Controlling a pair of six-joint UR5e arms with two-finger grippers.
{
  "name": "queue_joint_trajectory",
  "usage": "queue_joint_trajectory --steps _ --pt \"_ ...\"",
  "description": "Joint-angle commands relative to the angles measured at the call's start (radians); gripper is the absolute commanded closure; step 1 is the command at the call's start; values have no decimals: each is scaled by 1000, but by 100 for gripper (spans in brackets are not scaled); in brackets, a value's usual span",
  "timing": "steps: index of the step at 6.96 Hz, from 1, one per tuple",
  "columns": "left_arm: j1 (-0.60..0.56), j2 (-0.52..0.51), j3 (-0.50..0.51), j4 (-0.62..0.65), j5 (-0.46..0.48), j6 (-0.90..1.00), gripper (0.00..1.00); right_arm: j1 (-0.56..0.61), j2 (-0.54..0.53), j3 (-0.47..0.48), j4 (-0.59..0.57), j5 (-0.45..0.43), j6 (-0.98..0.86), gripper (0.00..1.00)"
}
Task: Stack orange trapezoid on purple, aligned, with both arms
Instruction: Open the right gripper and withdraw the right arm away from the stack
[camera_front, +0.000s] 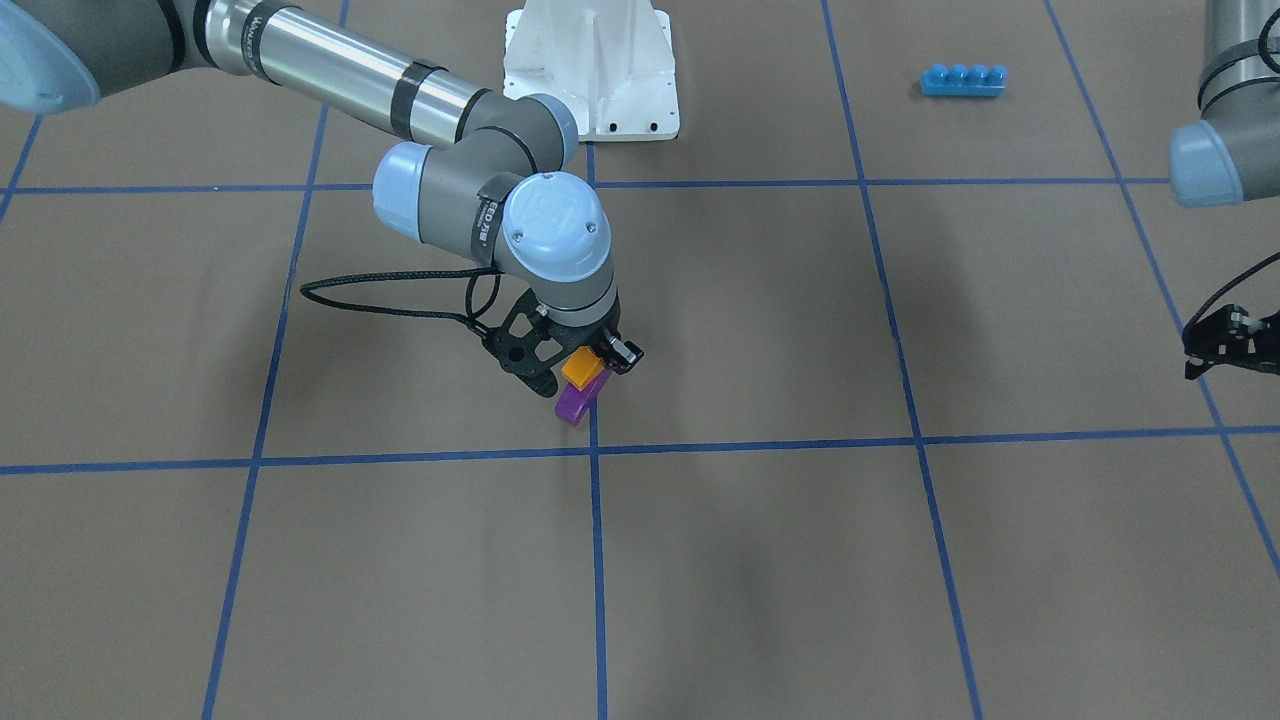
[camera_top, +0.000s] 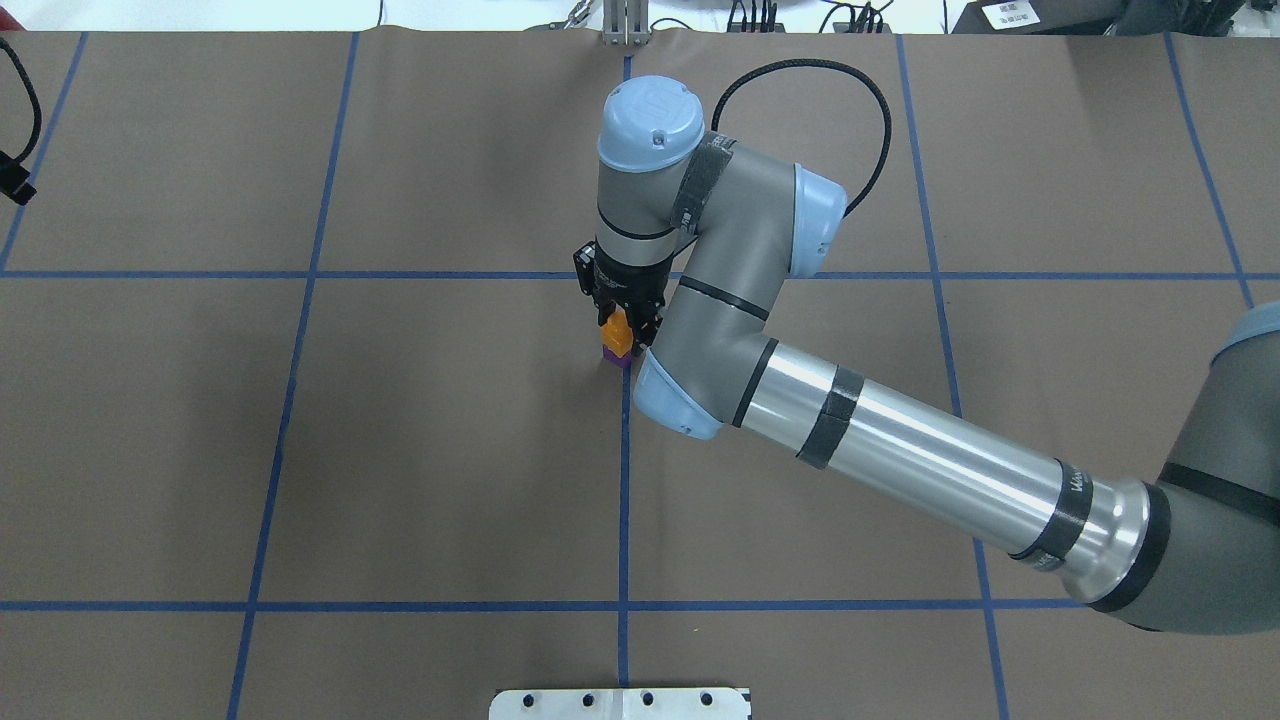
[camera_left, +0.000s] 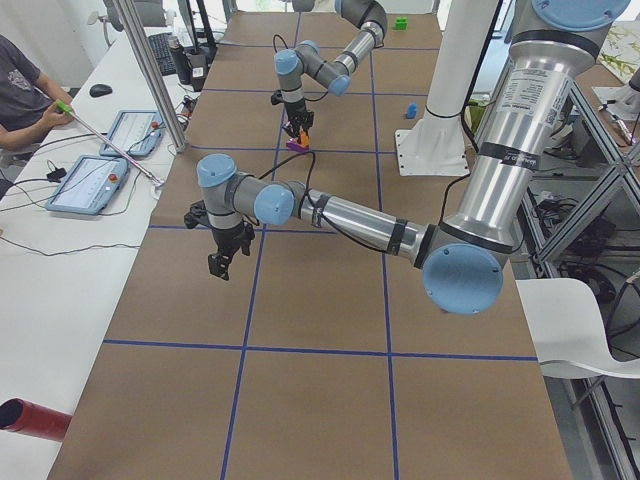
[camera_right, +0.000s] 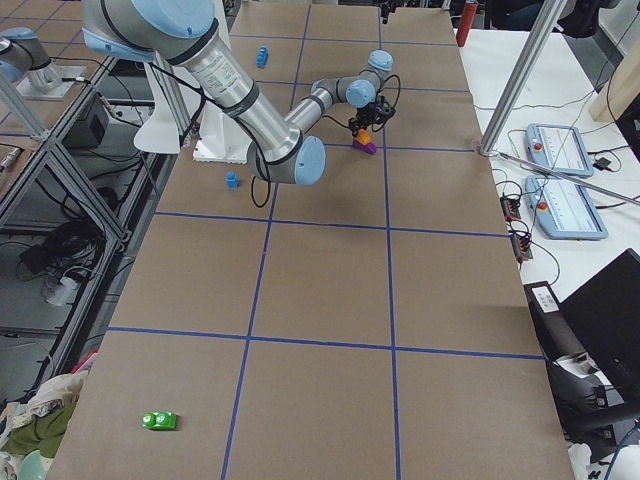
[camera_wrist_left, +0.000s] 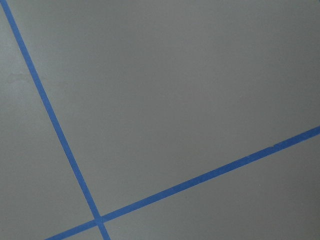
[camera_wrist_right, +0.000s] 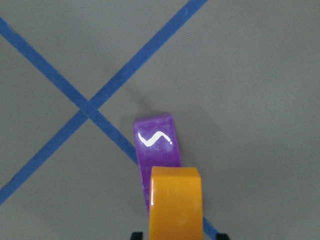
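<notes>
Orange trapezoid (camera_front: 578, 366) is sitting on the purple (camera_front: 575, 404) mid desk (camera_front: 800, 560), the right hand (camera_front: 582, 373) gripping it; left hand (camera_front: 1222, 345) is hovering well apart, grip wide open

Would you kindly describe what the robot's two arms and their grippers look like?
Both the right arm and left arm have grey joints, light-blue caps and silver tubes with black bands. The right gripper and left gripper are black, each trailing a black cable.
</notes>
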Motion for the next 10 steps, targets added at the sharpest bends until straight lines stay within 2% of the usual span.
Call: queue_joint_trajectory --steps 1,2,3,4,5,6,7,9,10 --pt "0 -5 1 0 0 -1 0 0 -35 46 22 -1 -5 0" --pt "0 -5 2 0 0 -1 0 9 -35 80 21 -1 -5 0" --pt "0 -8 1 0 -1 0 0 50 -52 191 12 9 -5 0" --pt "0 -9 -1 0 -1 2 0 91 -128 338 11 12 -7 0" --pt "0 -8 -4 -5 -1 5 0 154 -209 441 10 14 -60 0" --pt "-2 1 -2 -34 -1 0 0 219 -324 530 2 14 -252 0" --pt "-8 6 -5 -39 -1 -16 0 277 -424 552 1 16 -510 0" --pt "-47 29 -21 -37 -6 -51 0 453 -671 515 4 16 -1175 0" --pt "-82 58 -22 -40 -7 -49 0 545 -751 470 5 43 -1385 0"
